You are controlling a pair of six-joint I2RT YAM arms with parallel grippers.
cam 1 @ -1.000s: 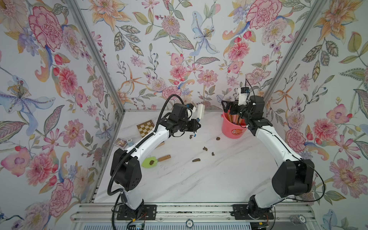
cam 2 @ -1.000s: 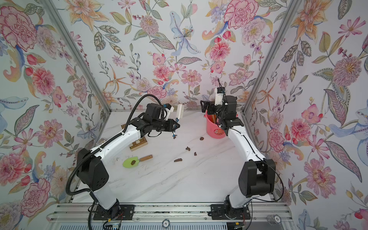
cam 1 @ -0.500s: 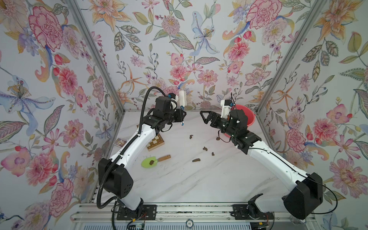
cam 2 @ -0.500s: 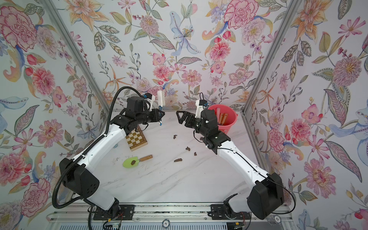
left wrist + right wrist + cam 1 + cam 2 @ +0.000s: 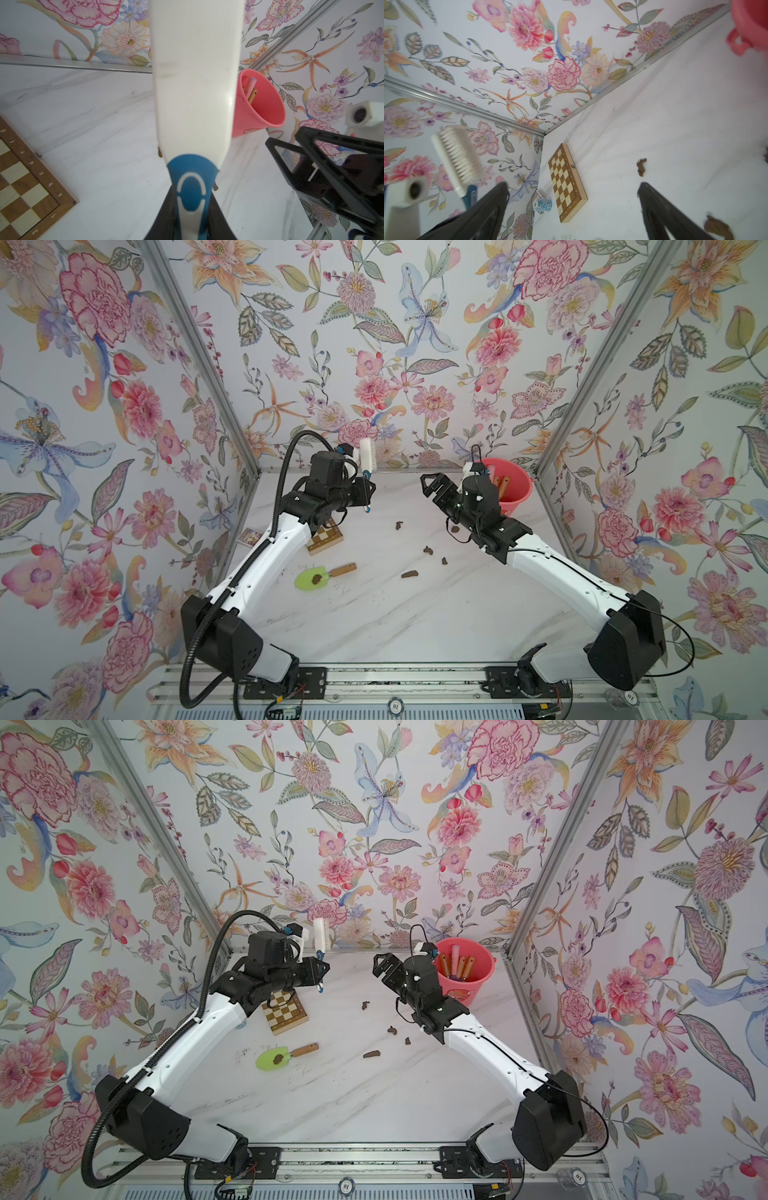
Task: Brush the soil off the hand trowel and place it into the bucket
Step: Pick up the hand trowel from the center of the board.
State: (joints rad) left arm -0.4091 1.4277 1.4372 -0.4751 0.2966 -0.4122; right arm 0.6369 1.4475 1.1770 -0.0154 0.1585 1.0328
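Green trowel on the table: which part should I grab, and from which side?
Grip the wooden handle of the trowel, coming straight down with the open right pincer, jaws across it. It lies flat with bare table either side; the blade is wide and carries a soil lump. The left pincer is busy holding the brush.

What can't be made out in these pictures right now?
Bucket: in both top views its wall hides all but the handles inside; the right wrist view's edge cuts it off, blurred.
Brush: in the left wrist view its white back hides the bristles.
Chessboard: the left arm covers part of it in both top views.
Trowel: a soil lump hides part of the blade in both top views.
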